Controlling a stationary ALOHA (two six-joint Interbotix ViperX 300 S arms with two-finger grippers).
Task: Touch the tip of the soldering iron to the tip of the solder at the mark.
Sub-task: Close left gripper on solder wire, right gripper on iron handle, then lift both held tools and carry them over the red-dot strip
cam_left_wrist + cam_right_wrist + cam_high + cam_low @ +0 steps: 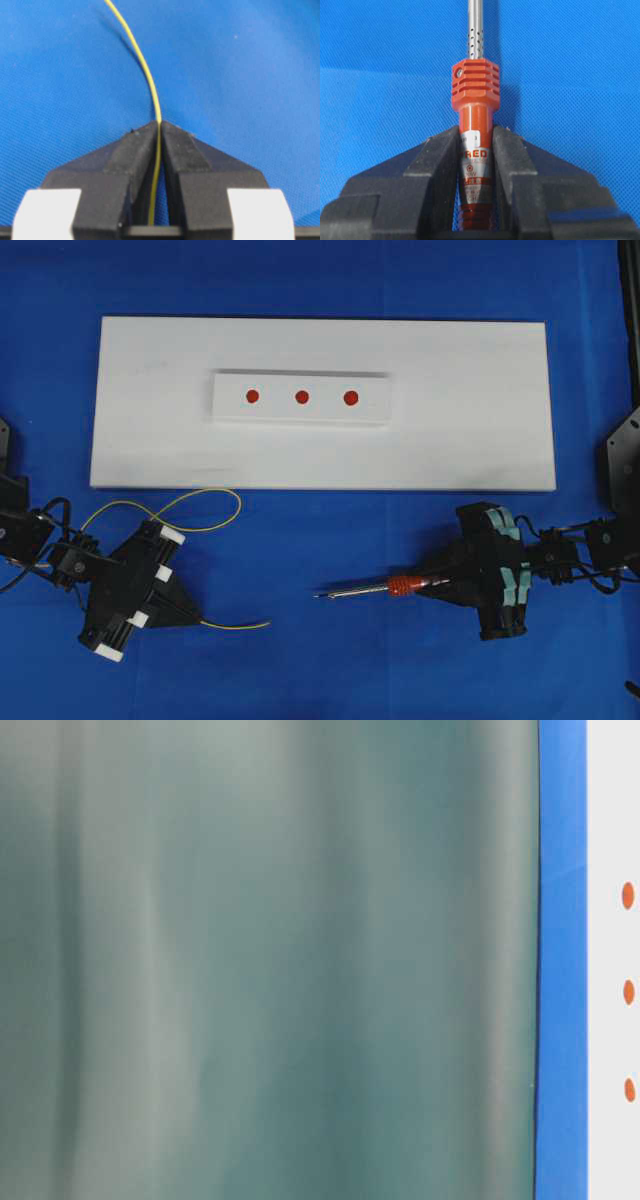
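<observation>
Table-level view [270, 960] blurred, blocked.

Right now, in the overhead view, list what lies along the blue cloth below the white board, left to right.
left gripper shut on the solder → soldering iron, tip pointing left → right gripper shut on its handle.

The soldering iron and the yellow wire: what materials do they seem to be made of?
The soldering iron: its handle looks like matte red-orange moulded plastic, ribbed at the collar with printed lettering; its shaft looks like brushed metal, silvery with small holes. The solder: a thin wire with a smooth yellow surface; whether that is coating or bare metal cannot be told.
</observation>
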